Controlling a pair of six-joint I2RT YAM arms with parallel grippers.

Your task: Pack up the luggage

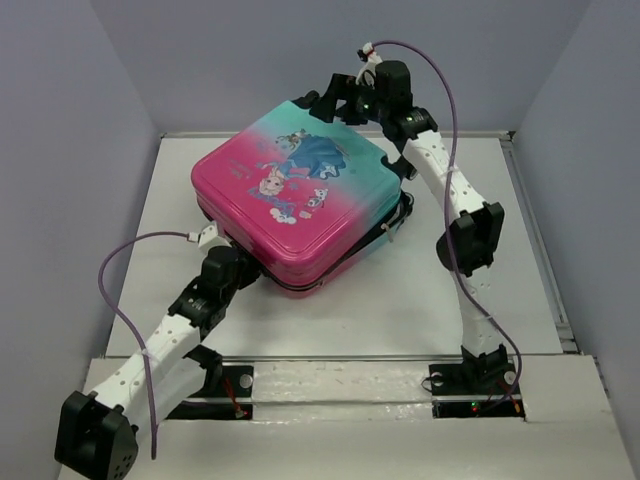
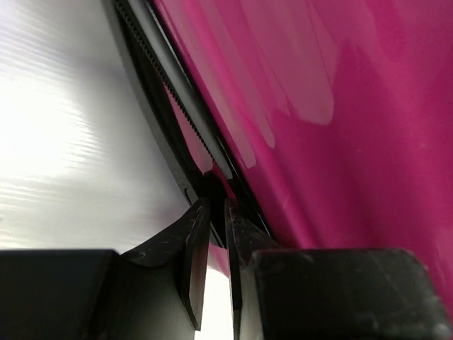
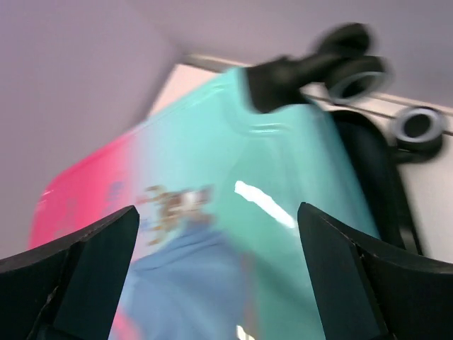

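So right gripper [image 3: 217,211] is spread wide, released, teal end of the suitcase [image 1: 295,195] just beyond its fingers. Meanwhile left gripper [image 2: 212,207] sits nearly pinched at the zipper [image 2: 180,106]; can't tell if it's grasping.

Two arms on show: the left arm [image 1: 160,345] and the right arm [image 1: 445,185] both wear white shells on their long links, with chunky black housings at the joints. A thin purple cable [image 1: 115,300] arcs off each one, ending in a white plug. The base plates [image 1: 215,385] are black, with a green light and red wiring at the right one. Left gripper [image 2: 214,207] — matte black fingers, scuffed edges. Right gripper [image 3: 218,216] — black too, broad and wedge-shaped.
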